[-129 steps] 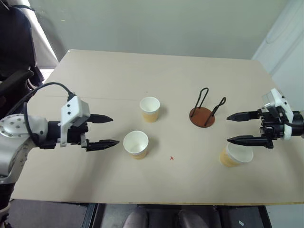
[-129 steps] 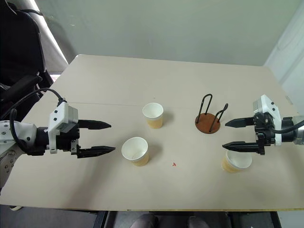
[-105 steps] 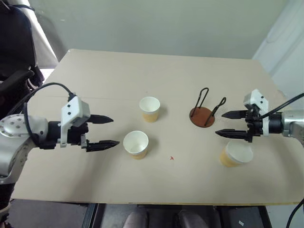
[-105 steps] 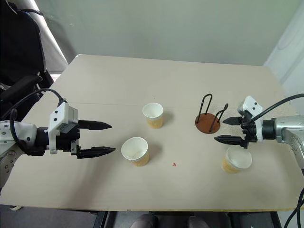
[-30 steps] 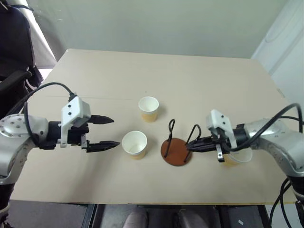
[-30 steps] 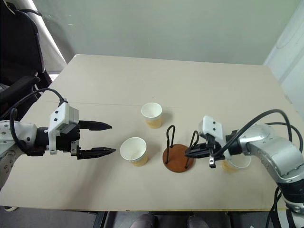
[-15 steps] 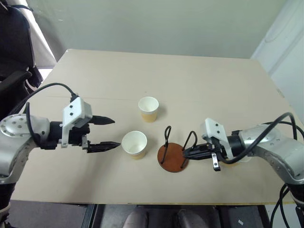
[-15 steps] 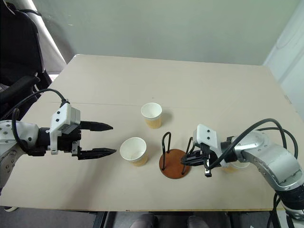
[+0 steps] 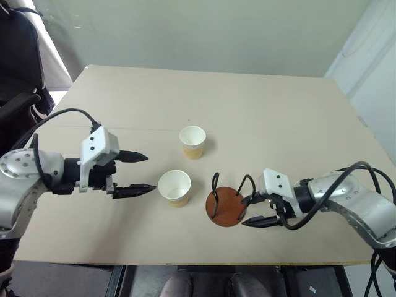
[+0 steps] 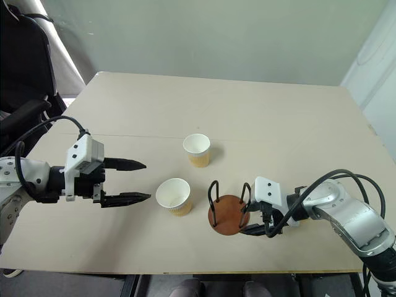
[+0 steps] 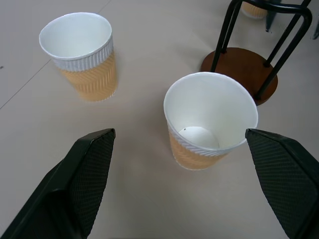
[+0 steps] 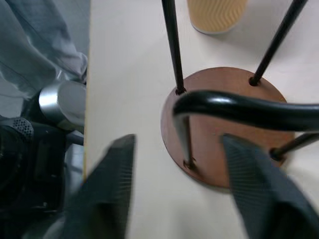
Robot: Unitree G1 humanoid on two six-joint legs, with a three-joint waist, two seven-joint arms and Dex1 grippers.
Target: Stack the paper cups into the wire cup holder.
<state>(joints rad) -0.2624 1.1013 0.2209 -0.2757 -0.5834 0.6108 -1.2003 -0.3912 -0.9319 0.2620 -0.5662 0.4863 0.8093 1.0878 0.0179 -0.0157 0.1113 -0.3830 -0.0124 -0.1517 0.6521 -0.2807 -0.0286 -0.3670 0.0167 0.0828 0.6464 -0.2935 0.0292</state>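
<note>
Tabletop [image 9: 260, 99]: pale beige board, carrying every task item.
Wire cup holder [image 9: 226, 206]: upright near the front edge, a little right of its midpoint; reddish-brown disc base, two black wire loops standing; no cup inside.
Near cup [image 9: 174, 187]: upright, mouth up, just left of the holder and apart from it, toward the front edge.
Far cup [image 9: 192, 142]: upright, mouth up, around the middle of the tabletop, farther from the front edge than the near cup.
Third cup [image 10: 301, 216]: mostly hidden behind the right arm, right of the holder near the front edge; only a tan sliver showing.
Left gripper [image 9: 140, 173]: hovering left of the near cup, pointing at it; fingers spread wide, nothing between them, cup framed by both tips in the wrist view.
Right gripper [image 9: 255, 210]: low at the holder's right side, close to the front edge; fingers parted, one on each side of the nearer wire loop; not clamping the wire; touching or not, cannot tell.
</note>
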